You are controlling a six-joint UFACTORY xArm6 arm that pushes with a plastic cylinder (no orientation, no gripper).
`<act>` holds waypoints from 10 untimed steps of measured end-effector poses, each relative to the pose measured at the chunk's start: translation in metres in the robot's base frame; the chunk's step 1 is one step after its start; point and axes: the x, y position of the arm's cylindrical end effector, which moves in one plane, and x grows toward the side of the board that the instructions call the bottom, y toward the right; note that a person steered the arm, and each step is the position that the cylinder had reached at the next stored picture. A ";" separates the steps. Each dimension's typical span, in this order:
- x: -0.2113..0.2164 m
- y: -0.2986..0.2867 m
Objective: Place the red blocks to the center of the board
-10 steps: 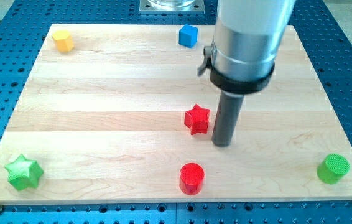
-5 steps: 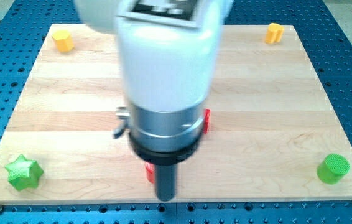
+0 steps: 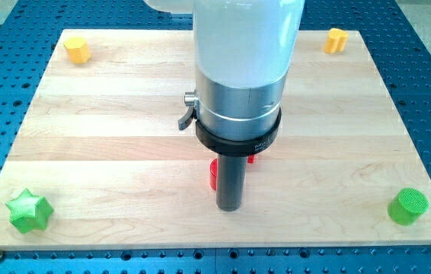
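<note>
My tip (image 3: 229, 207) sits low on the board (image 3: 109, 137), touching a red block (image 3: 213, 175) mostly hidden behind the rod, shape unclear. Another red block (image 3: 251, 158) peeks out below the arm's collar. The rod ends bare and holds nothing.

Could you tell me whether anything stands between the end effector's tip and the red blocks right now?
Nothing visible does. My tip sits at the view's bottom side of a red block, which peeks out left of the rod. Another red block shows behind it; the arm hides most of both.

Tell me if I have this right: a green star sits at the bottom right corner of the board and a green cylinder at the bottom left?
Not quite: they are swapped. The camera view shows the green star at the board's bottom left and the green cylinder at the bottom right.
</note>
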 end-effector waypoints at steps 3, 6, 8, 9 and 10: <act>-0.063 -0.015; -0.049 -0.018; 0.006 0.045; -0.035 0.061; -0.081 0.047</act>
